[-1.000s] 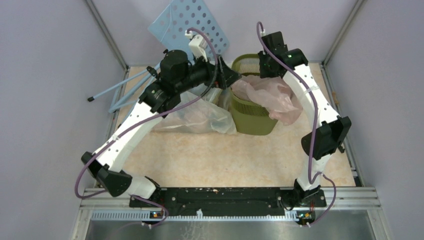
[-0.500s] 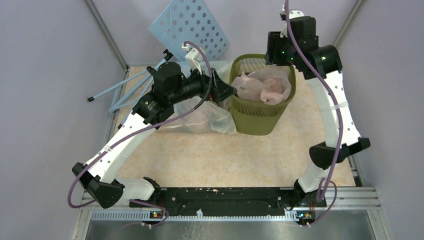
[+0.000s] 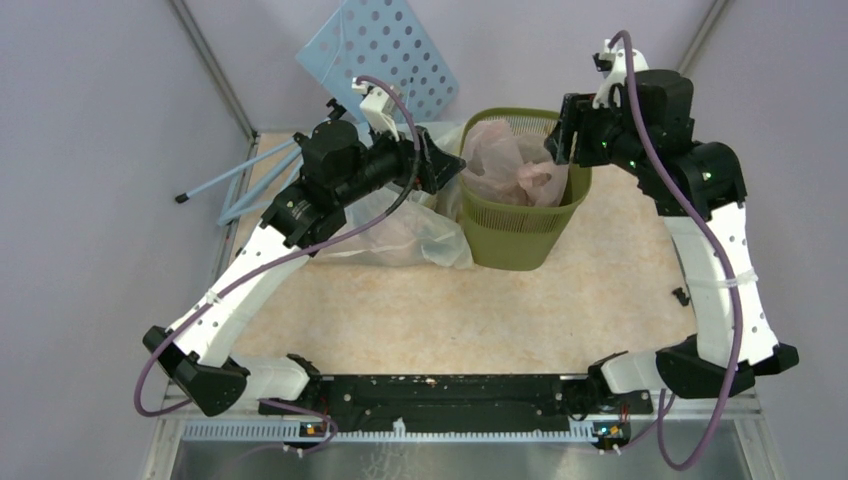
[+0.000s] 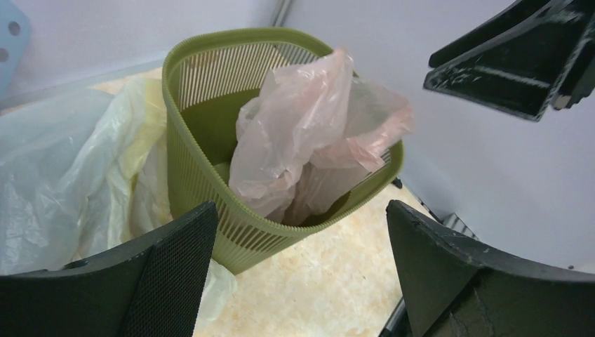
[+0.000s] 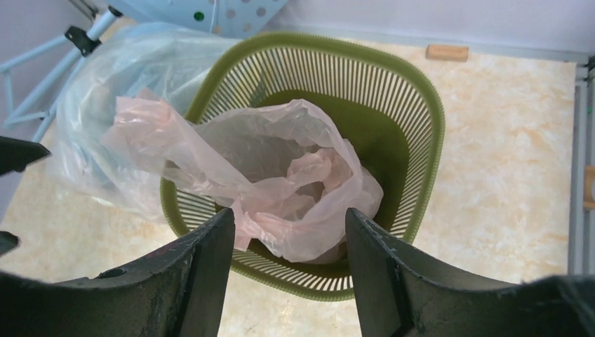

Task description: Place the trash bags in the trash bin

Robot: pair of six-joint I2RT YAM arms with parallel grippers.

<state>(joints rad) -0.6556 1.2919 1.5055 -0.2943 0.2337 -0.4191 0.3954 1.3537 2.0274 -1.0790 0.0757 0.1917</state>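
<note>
The olive-green trash bin stands upright at the back middle of the table. A pale pink trash bag sits crumpled inside it and sticks up above the rim. A clear-whitish and yellowish trash bag lies on the table against the bin's left side. My left gripper is open and empty beside the bin's left rim. My right gripper is open and empty above the bin's right rim. The left wrist view shows the bin, pink bag and clear bag. The right wrist view looks down on the pink bag in the bin.
A blue perforated board leans on the back wall, with pale blue rods on the table's left. Grey walls enclose the table on three sides. A small wooden block lies by the back wall.
The pink bag went from hanging over the bin's right side to sitting inside the bin. My right gripper let it go and rose up and to the right. My left gripper barely moved.
</note>
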